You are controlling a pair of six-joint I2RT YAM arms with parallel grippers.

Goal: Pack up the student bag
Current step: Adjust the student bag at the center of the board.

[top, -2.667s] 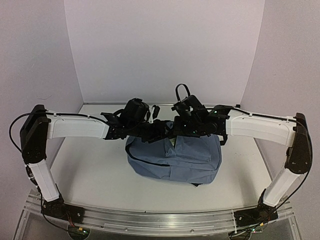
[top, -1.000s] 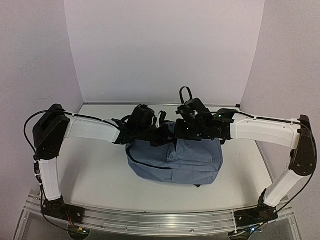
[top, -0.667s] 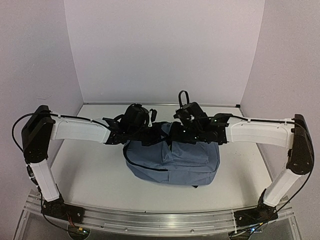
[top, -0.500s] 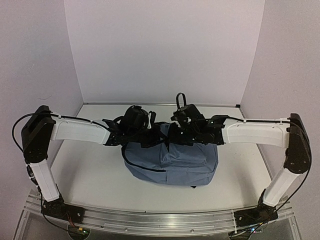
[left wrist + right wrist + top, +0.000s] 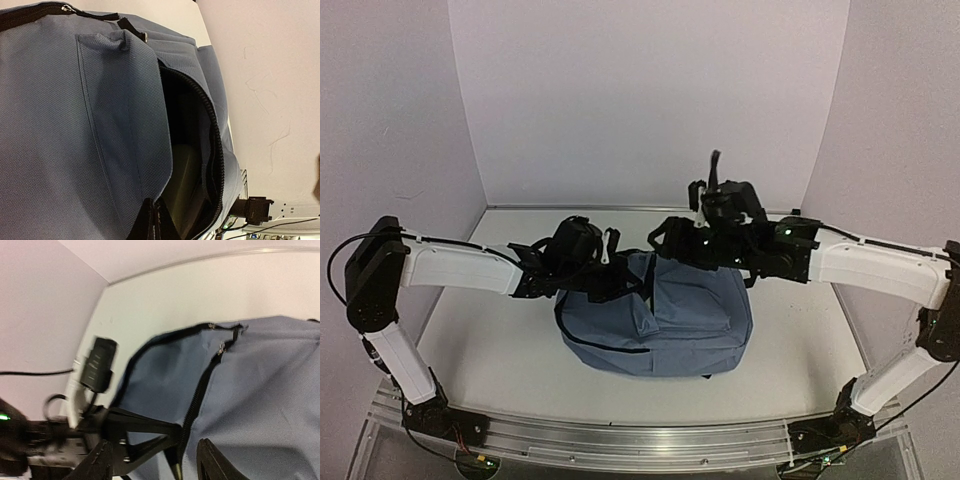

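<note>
The student bag (image 5: pixel 665 322), slate-blue with black zips, lies in the middle of the table. Its main zip gapes in the left wrist view, where the student bag (image 5: pixel 75 125) shows a dark inside with a flat olive thing (image 5: pixel 187 185) in it. My left gripper (image 5: pixel 608 272) is shut on the fabric edge of that opening, as the left gripper (image 5: pixel 153 224) shows from close by. My right gripper (image 5: pixel 668 238) hangs above the bag's top. Seen from its own wrist, the right gripper (image 5: pixel 156 465) is open with nothing between its fingers, over the student bag (image 5: pixel 260 400).
The white table (image 5: pixel 490 340) is walled in at the back and on both sides. An aluminium rail (image 5: pixel 640 440) runs along the near edge by the arm bases. A black cable loop of my own sticks up above the right wrist.
My right gripper has opened, let go of the bag's top and risen up and to the right. The left gripper has closed on the bag and has drawn slightly left; the bag has sagged flatter.
</note>
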